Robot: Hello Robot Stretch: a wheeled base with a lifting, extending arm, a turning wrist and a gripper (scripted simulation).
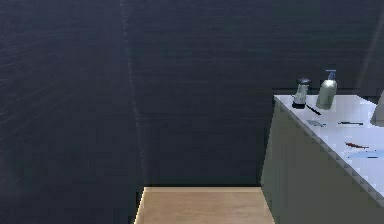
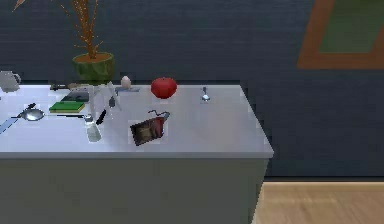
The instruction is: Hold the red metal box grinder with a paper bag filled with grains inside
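A small dark red box (image 2: 148,131) with a thin dark handle at its top sits on the white counter (image 2: 220,135), near the front edge and just left of the arm side view's middle. It looks tilted. I cannot make out what is inside it.
Behind the box are a round red thing (image 2: 164,87), a spoon (image 2: 205,95), an egg-like thing (image 2: 126,81), a potted plant (image 2: 93,66), a green book (image 2: 68,105) and a ladle (image 2: 30,114). In the forward view the counter's end (image 1: 310,160) carries a dark shaker (image 1: 301,94) and a bottle (image 1: 327,89). Dark walls enclose a strip of wooden floor (image 1: 200,205).
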